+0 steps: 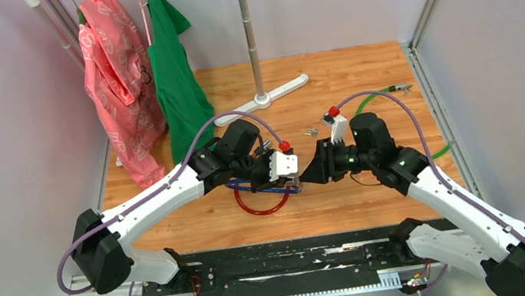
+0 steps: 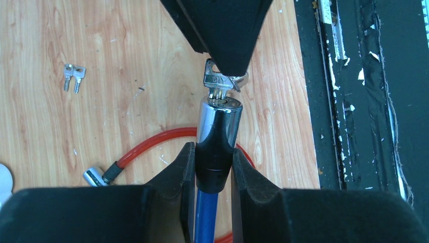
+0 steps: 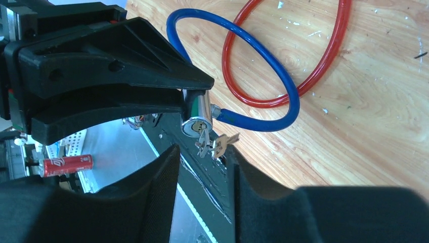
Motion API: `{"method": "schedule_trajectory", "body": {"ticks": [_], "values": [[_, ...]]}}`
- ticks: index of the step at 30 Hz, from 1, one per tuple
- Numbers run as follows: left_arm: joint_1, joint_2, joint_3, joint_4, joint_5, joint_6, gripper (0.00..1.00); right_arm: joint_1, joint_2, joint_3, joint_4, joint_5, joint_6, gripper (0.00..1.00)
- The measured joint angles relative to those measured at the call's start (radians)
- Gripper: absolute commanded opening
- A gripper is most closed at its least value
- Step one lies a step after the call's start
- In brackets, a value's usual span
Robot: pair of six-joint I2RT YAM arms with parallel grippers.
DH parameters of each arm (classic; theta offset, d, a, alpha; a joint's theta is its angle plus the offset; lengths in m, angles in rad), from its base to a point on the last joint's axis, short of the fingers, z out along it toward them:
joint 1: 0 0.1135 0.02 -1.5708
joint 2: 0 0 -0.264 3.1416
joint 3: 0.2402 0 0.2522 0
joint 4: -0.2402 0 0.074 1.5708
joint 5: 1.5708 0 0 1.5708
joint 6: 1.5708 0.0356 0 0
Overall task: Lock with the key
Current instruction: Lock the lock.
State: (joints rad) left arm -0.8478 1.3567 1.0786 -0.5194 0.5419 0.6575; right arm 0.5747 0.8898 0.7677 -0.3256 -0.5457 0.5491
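Observation:
My left gripper (image 2: 213,152) is shut on the black collar of the blue cable lock's chrome cylinder (image 2: 217,126), holding it above the table. The key (image 2: 218,83) is a small silvery piece that sticks in the keyhole at the cylinder's end. A second key (image 3: 226,144) dangles from it on a ring. My right gripper (image 3: 202,152) faces the cylinder (image 3: 196,114) end-on. Its jaws stand apart on either side of the key (image 3: 204,140), which sits at the fingertips. In the top view both grippers (image 1: 302,176) meet tip to tip over the cables.
The blue cable (image 3: 263,66) loops over a red cable (image 3: 324,66) on the wood. Two spare keys (image 2: 74,76) lie loose behind the grippers. A green cable (image 1: 369,102), a stand pole (image 1: 249,33) and hanging clothes (image 1: 119,90) are further back. A black rail (image 1: 275,262) runs along the near edge.

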Motion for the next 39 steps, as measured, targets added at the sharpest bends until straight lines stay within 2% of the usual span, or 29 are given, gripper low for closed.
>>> {"method": "schedule_trajectory", "body": {"ticks": [2,10,15,19,27,39], "values": [[0.000,0.000,0.000,0.000,0.000,-0.001,0.00,0.000,0.011,0.000,0.011,-0.011,0.002,0.32],[0.000,0.000,0.000,0.000,0.000,-0.003,0.00,0.000,0.063,0.000,0.027,-0.058,-0.018,0.25],[0.000,0.000,0.000,-0.002,0.000,-0.003,0.00,0.000,0.078,0.000,0.027,-0.091,-0.037,0.00],[0.000,0.000,0.000,-0.006,0.004,-0.002,0.00,0.000,0.077,0.000,0.032,-0.105,-0.082,0.00],[0.000,0.000,0.000,0.005,0.003,-0.002,0.00,0.000,0.066,0.000,0.043,-0.114,-0.398,0.00],[0.002,0.000,0.001,0.007,-0.003,0.002,0.00,0.090,0.024,-0.022,0.080,-0.085,-1.079,0.00]]}}
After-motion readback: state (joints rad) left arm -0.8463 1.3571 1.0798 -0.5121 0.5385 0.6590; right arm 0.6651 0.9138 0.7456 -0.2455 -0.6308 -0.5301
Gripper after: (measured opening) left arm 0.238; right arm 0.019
